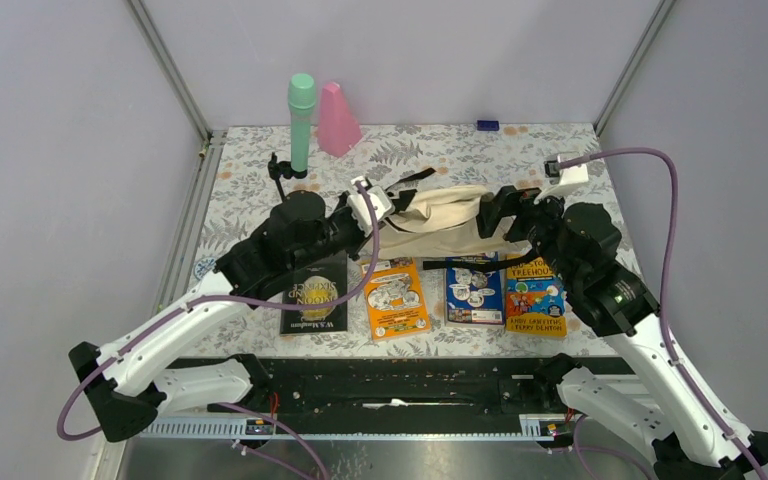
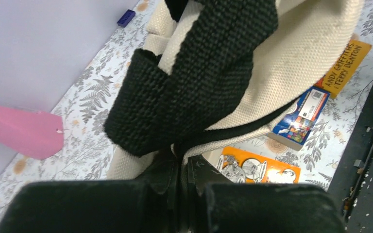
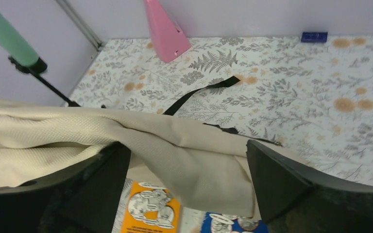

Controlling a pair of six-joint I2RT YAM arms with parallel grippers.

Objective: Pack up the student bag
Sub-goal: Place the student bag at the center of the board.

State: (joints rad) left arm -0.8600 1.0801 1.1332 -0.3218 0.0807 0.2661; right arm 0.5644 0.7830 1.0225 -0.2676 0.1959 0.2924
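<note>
The student bag (image 1: 440, 212) hangs above the table (image 1: 560, 150) between the two hands, its cream cloth bunched and a black strap (image 2: 194, 82) folded across it.

The left gripper (image 2: 182, 170) has its fingers pressed together on the bag's black-trimmed edge, with only a thin seam showing between them. This looks like a hold meant to lift or pin one side of the opening.

The right gripper (image 3: 184, 155) is spread wide, with the cloth draped through the gap and neither finger clamping it. I judge it is lined up to take the opposite edge so that the mouth can be pulled apart.

No view looks into the bag, so I cannot tell whether it holds anything.

Four books lie flat in a row just below the hands, on the side nearer the arm bases: a black book (image 1: 315, 298), an orange book (image 1: 395, 298), a blue book (image 1: 475, 290) and a yellow book (image 1: 535, 297). All of them are outside the bag, so the packing looks barely begun.

Beyond the left hand stand a green bottle (image 1: 302, 120) and a pink cone (image 1: 338, 118).
</note>
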